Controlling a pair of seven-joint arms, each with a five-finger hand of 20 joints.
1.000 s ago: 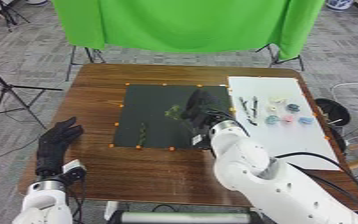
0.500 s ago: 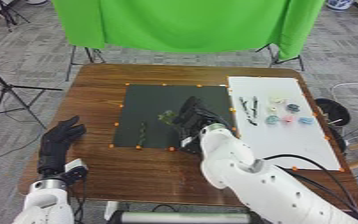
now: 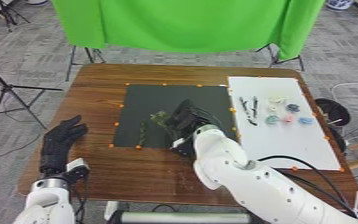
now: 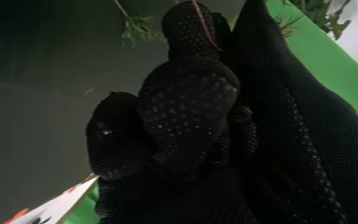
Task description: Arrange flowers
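1. On the far left, my left hand [image 3: 64, 132] rests over the brown table [image 3: 95, 180], spread loosely and holding nothing, so I judge it is waiting
2. Next along, a narrow green sprig [image 3: 143, 132] lies on the dark mat [image 3: 158, 95], lengthwise, near the mat's near edge. I take it as a first piece laid out
3. Just right of that is the leafy sprig [image 3: 159, 118], over the mat and reaching out beyond my right hand [image 3: 189, 116]. That hand is closed, thumb against fingers, pinching its thin stem [image 4: 203, 22]. Setting this down beside the first piece looks like the step in hand; the soft leaves could snag or drag as I let go
4. Farther right, on the white sheet [image 3: 286, 145], two slender dark pieces lie side by side. I cannot tell just what they are
5. Rightmost, the small flower heads [image 3: 288, 119], in cream, pink and blues, sit grouped on the sheet. None is on the visible part of the mat, so I judge the arranging is early: greenery begun, all the blooms left to do
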